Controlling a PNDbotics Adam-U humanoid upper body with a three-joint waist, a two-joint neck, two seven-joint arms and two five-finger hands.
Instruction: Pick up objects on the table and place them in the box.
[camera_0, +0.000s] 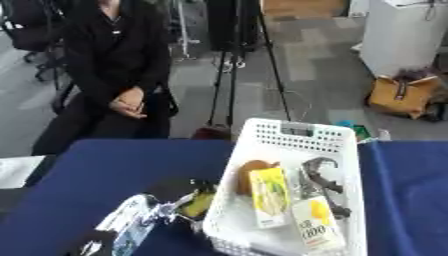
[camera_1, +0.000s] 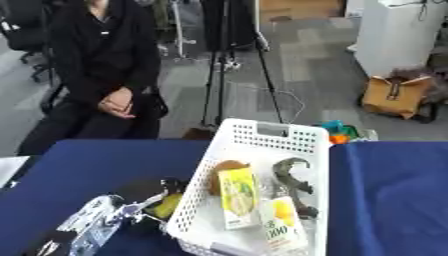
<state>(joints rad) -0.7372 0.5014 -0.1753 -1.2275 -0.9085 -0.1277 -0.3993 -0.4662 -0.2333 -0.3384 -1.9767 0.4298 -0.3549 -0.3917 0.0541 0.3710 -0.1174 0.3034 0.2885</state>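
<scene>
A white slatted basket (camera_0: 262, 126) stands on the blue table (camera_0: 105, 170), slightly right of centre. Inside it lie a brown round thing (camera_0: 249, 172), a yellow carton (camera_0: 269, 195), a clear bottle with a white-and-yellow label (camera_0: 317, 225) and a dark curved tool (camera_0: 319, 180). My left arm comes in from the lower left. Its black left hand (camera_0: 179, 189) sits against the basket's left outer wall, fingers curled over a small yellow thing (camera_0: 199, 204) just above the cloth. The right hand shows in neither view.
A person in black (camera_0: 114, 65) sits just behind the table's far left edge, hands in lap. A tripod (camera_0: 236, 60) stands behind the basket. A white sheet (camera_0: 17, 170) lies at the table's left edge. Blue cloth extends right of the basket.
</scene>
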